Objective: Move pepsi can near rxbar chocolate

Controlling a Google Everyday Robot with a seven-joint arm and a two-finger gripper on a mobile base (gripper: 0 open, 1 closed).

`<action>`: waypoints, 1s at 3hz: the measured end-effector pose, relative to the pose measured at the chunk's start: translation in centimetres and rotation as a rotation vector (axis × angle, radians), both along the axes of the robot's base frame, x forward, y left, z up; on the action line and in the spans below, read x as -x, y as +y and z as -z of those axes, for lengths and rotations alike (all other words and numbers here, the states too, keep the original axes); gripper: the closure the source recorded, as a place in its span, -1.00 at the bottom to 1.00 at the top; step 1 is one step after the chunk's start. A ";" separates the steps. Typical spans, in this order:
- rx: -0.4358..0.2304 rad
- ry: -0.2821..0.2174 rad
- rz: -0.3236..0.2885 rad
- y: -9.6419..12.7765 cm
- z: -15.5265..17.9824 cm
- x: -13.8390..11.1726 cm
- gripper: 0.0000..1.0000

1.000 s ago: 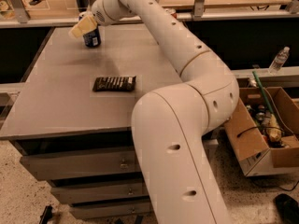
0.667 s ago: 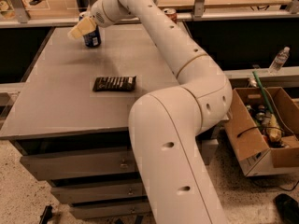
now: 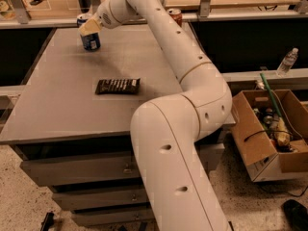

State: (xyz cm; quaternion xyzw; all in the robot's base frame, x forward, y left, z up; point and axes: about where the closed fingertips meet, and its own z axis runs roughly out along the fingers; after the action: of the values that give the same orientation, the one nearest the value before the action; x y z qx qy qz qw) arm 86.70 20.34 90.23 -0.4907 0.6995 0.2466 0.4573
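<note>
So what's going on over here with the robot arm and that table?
The robot's one arm stretches across the grey table to its far left corner. There the gripper is at the top of the pepsi can, which stands upright on the table. The rxbar chocolate lies flat nearer the middle, well apart from the can, so the can is not yet beside it. An orange-red can stands at the back, beyond the arm.

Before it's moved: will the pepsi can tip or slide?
The pepsi can stands upright on the flat table, so a low push probably slides it; a high one may tip it, and then it likely rolls. The gripper is at its top.
</note>
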 end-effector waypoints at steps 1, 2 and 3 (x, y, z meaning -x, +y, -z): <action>-0.002 -0.003 -0.013 -0.7 -0.1 0.0 0.27; -0.014 -0.005 -0.031 -1.6 -0.7 0.3 0.76; -0.018 -0.004 -0.051 -3.1 -1.4 1.0 1.00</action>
State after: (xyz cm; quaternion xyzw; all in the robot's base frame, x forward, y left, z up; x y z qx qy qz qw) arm 85.70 17.28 91.65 -0.5046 0.6838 0.2634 0.4566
